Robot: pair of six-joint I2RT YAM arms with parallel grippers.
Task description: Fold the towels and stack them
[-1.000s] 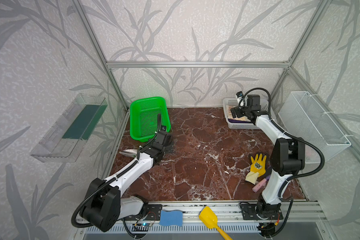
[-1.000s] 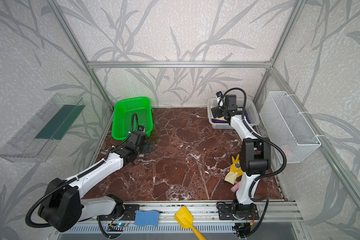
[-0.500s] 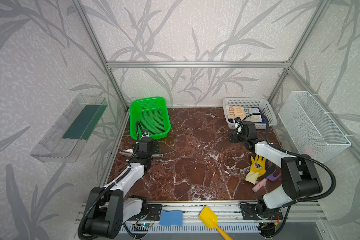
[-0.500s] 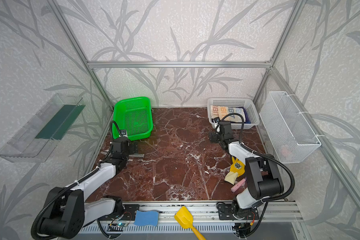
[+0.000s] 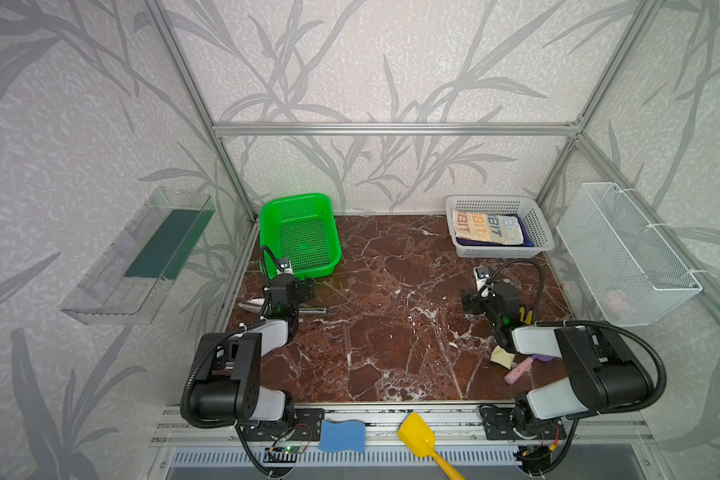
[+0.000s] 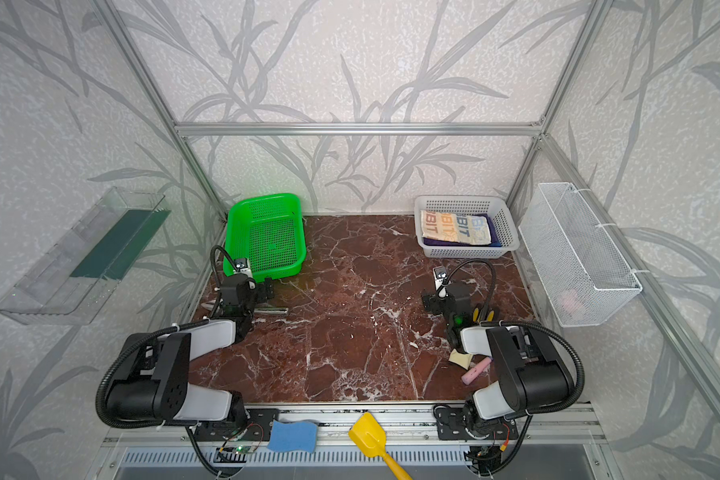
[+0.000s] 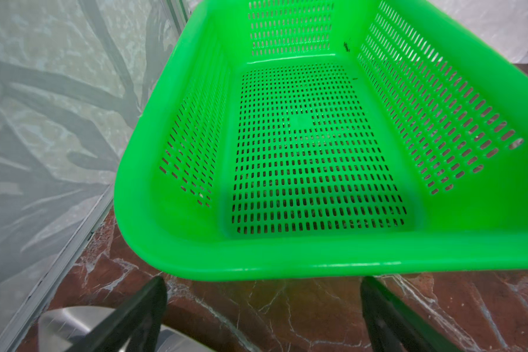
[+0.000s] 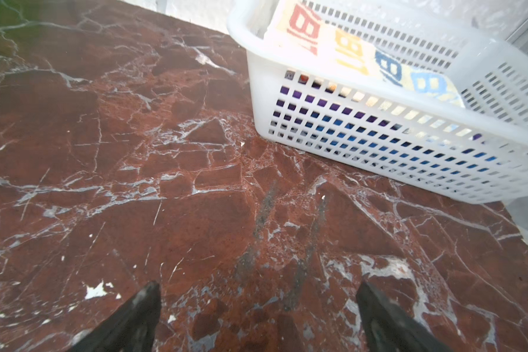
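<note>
Cream-white cloth with orange and blue letters lies uppermost: in both top views the printed towel [image 5: 487,227] sits folded in the white basket [image 5: 499,252] at the far right of the counter [image 5: 391,332]. A purple towel [image 5: 467,242] and a blue towel [image 5: 526,237] show at its edges beneath it. Left gripper [image 5: 294,286] hangs low just before the green basket [image 5: 304,271], which holds nothing. Right gripper [image 5: 484,298] hangs over bare counter, near the white basket but apart from it. No cloth lies loose on the counter. Left wrist view: fingers [image 7: 136,314] spread wide, nothing between them, green basket rim just ahead. Right wrist view: fingers [image 8: 137,311] spread wide over bare marble, nothing held. Through the white basket's side holes purple shows above blue, with cream on top. Judgement: all three towels are folded and stacked, so the task looks finished; at most the arms need parking.
</note>
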